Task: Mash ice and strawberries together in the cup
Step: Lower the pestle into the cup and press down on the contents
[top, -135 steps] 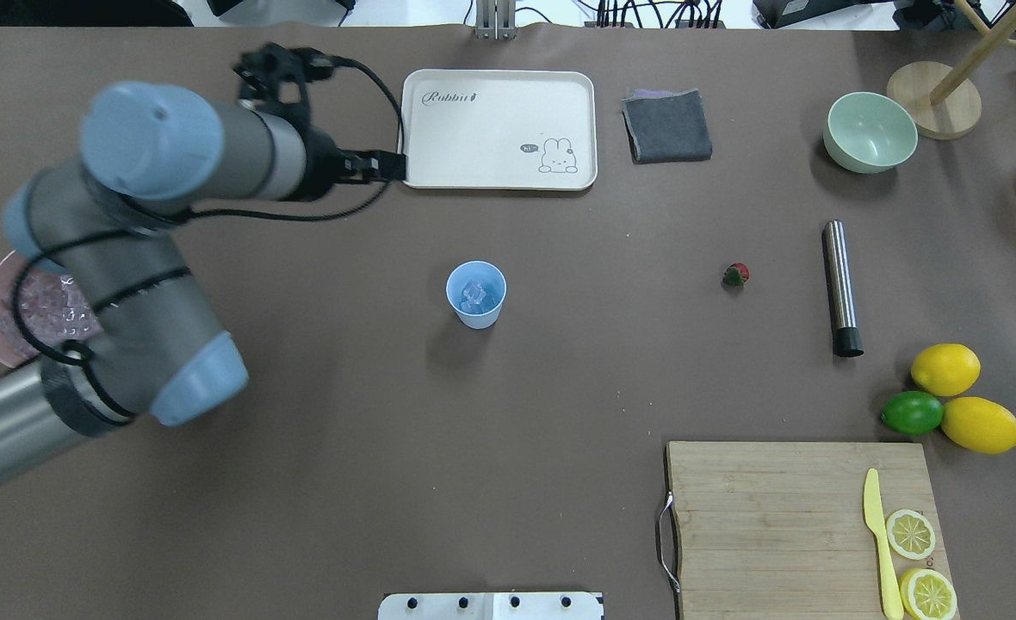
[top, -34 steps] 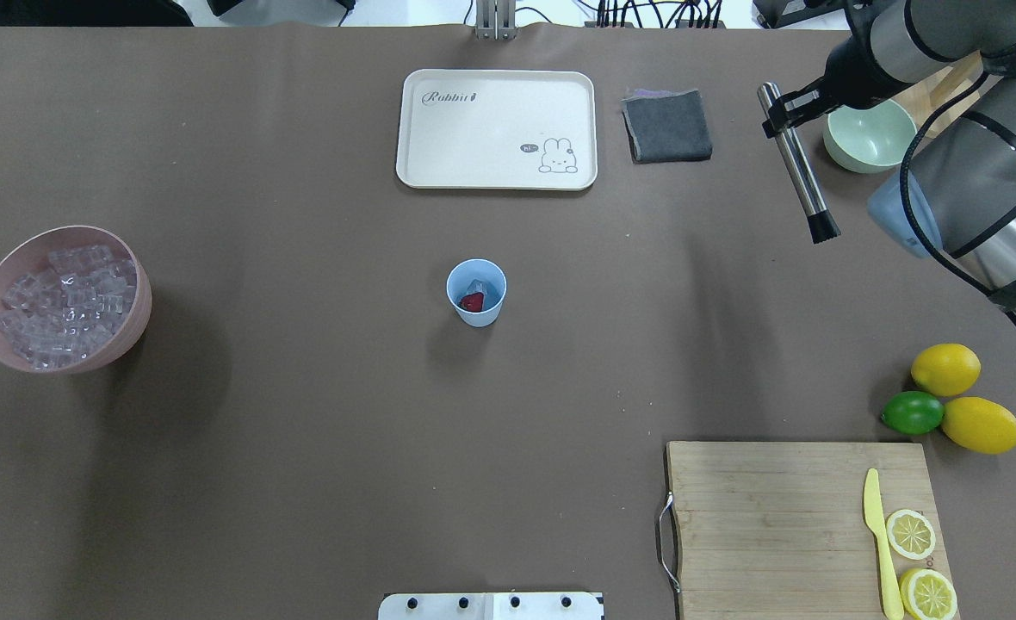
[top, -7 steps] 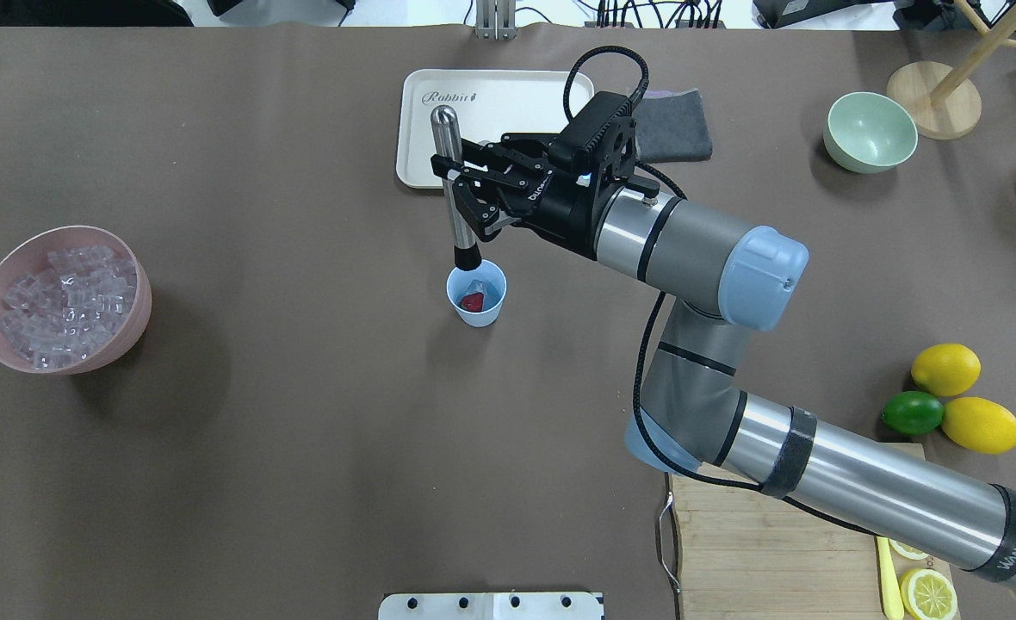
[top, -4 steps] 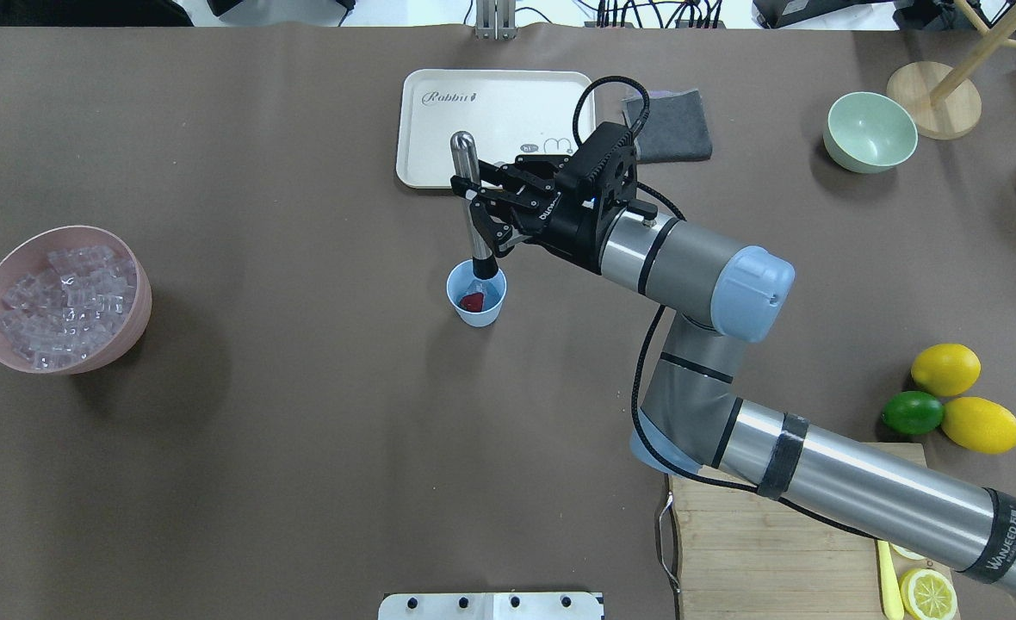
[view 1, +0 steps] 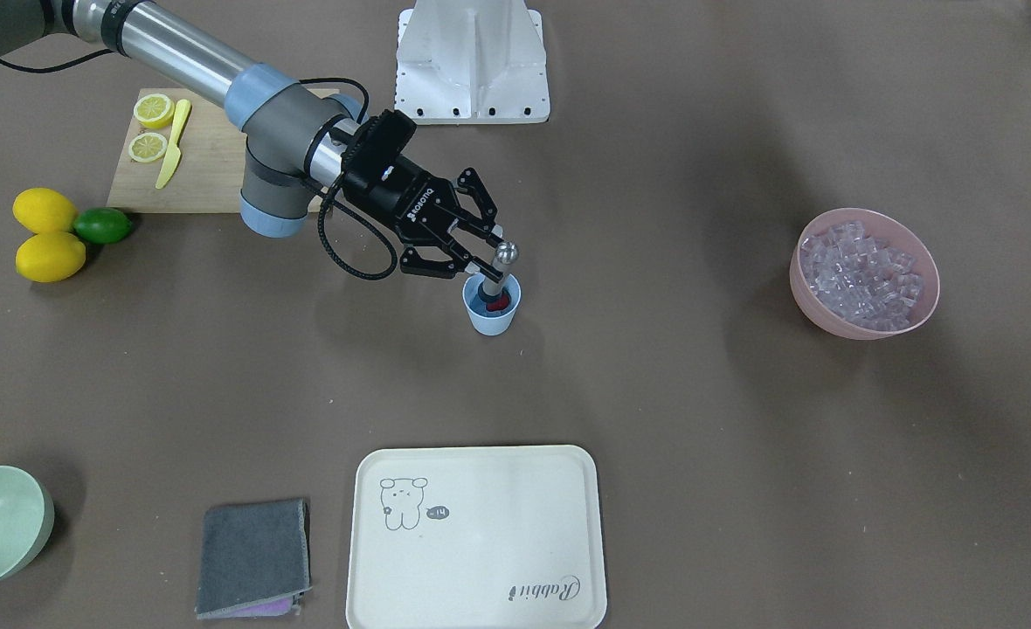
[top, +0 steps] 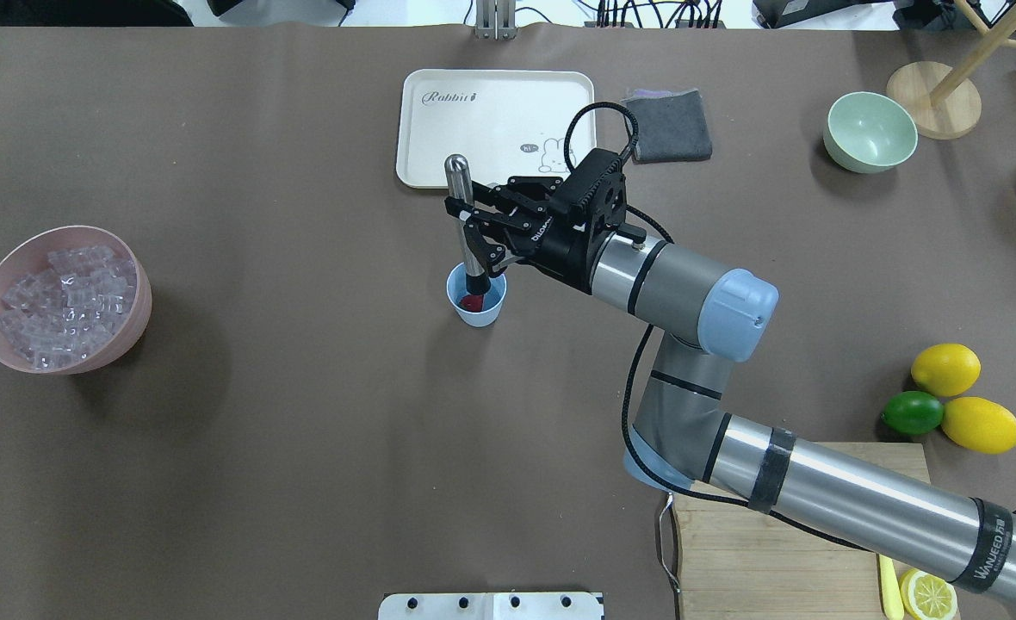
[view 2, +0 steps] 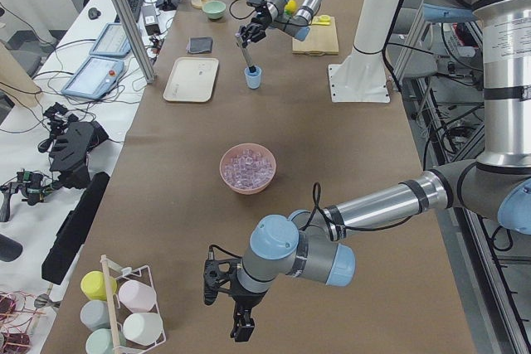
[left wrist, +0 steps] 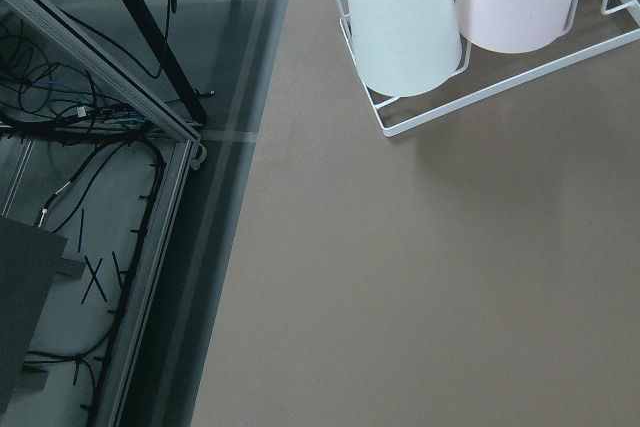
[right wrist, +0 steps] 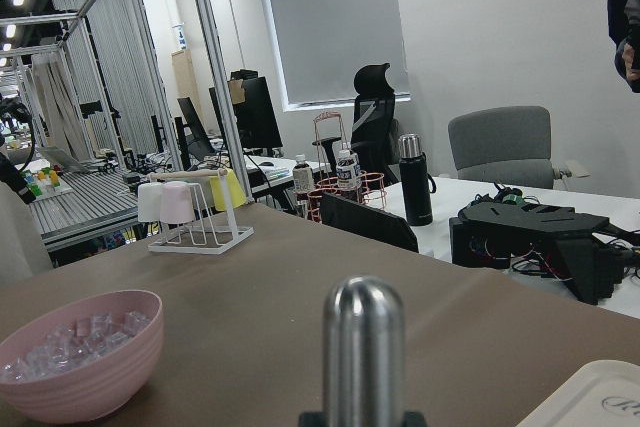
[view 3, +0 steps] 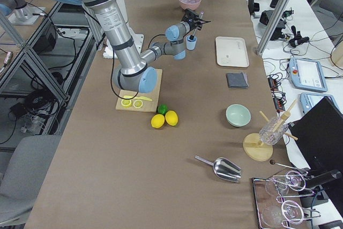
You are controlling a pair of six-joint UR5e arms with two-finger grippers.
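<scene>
The light-blue cup point(top: 477, 316) point(view 1: 491, 321) stands mid-table. Inside it lies the red strawberry point(top: 472, 302) point(view 1: 497, 303); ice in the cup is hard to make out. My right gripper point(top: 472, 227) point(view 1: 486, 259) is shut on a steel muddler point(top: 463, 207) point(right wrist: 364, 347), held nearly upright with its black tip inside the cup, on the strawberry. More ice point(top: 65, 297) fills the pink bowl point(top: 139, 310). My left gripper point(view 2: 238, 314) shows only in the exterior left view, low at the table's near end beside a cup rack; it is open.
A cream tray point(top: 499, 95) and a grey cloth point(top: 672, 129) lie beyond the cup. A pale green bowl point(top: 870, 131) sits far right. Lemons and a lime point(top: 911, 412) rest by the wooden cutting board point(top: 775, 551).
The right arm has pulled back toward the robot and lowered the muddler, whose tip went from above the cup's rim into the cup. Earlier, the strawberry lay on the table.
</scene>
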